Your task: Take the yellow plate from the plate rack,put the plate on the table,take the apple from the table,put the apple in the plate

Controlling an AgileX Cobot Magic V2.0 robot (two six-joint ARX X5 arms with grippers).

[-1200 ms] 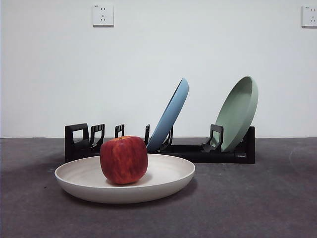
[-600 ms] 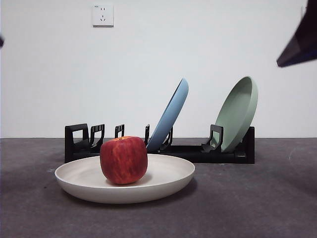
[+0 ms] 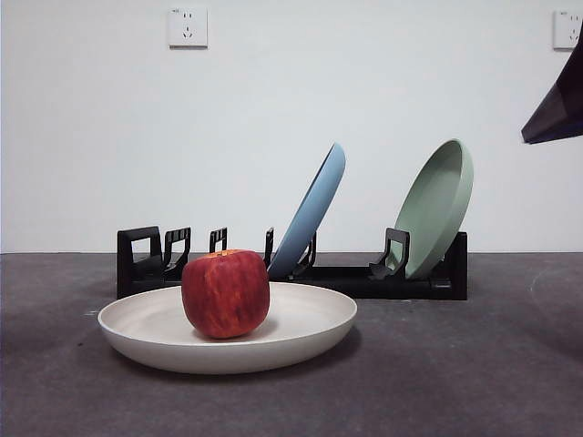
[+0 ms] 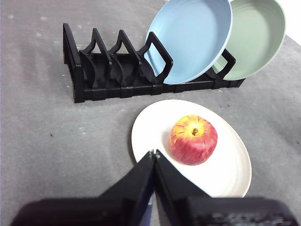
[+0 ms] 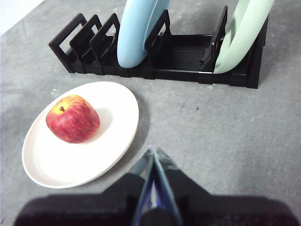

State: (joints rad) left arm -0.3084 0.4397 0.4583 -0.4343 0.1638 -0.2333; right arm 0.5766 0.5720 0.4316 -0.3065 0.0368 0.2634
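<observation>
The cream yellow plate (image 3: 301,323) lies flat on the dark grey table (image 3: 474,364) in front of the black plate rack (image 3: 146,259). The red apple (image 3: 225,293) sits upright in the plate, near its middle. The plate (image 4: 225,165) and apple (image 4: 193,140) show in the left wrist view, and the plate (image 5: 113,122) and apple (image 5: 72,118) in the right wrist view. My left gripper (image 4: 154,154) is shut and empty, raised above the table left of the plate. My right gripper (image 5: 153,151) is shut and empty, raised above the table beside the plate. A dark arm tip (image 3: 557,107) shows at the front view's top right.
A light blue plate (image 3: 314,209) and a pale green plate (image 3: 437,208) lean in the rack's right-hand slots. The rack's left slots (image 4: 108,63) hold nothing. A white wall with two sockets stands behind.
A dark arm tip came into the front view at the top right and has drawn slightly right. The plate, apple and rack have not moved.
</observation>
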